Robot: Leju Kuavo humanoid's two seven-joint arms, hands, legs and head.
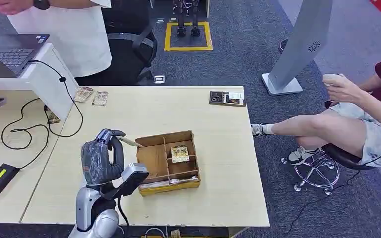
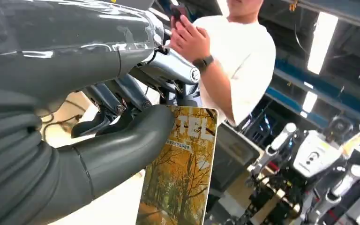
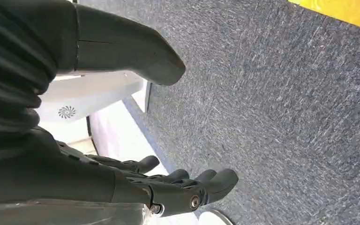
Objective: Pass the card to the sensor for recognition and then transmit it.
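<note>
While raised above the table (image 1: 218,148), left hand (image 1: 101,156) clamped on the card (image 1: 129,142): thumb (image 2: 122,150) pressed on the printed face, darker fingers (image 2: 117,96) folded behind it; card (image 2: 183,173) pinched at one end, the rest jutting out past the fingertips; autumn trees in yellow and orange on its face, pale lettering near the held end.

Just beyond the card's free end, a brown divided box (image 1: 168,161) on the table, touching nothing of the hand; inside one of its small compartments, a second card (image 1: 180,153) lying flat; along the box's near edge, a yellow strip.

Farther out from the left hand, across the table, two small cards (image 1: 92,96) side by side near the far edge; well apart from them, at the far right corner, a dark flat device (image 1: 226,98); whether this is the sensor, cannot tell. To the hand's left, black cables (image 1: 30,130) and a white partition (image 1: 49,82), with a laptop (image 1: 12,52) behind it.

Beyond the table, a person in a white shirt (image 1: 74,29), standing; to the right, a seated person (image 1: 357,124) on a stool, well apart from the left hand.

Right hand (image 3: 136,183) hanging over grey carpet (image 3: 272,93), fingers spread apart and straight, holding nothing; beside it, a white stand base (image 3: 89,101).
</note>
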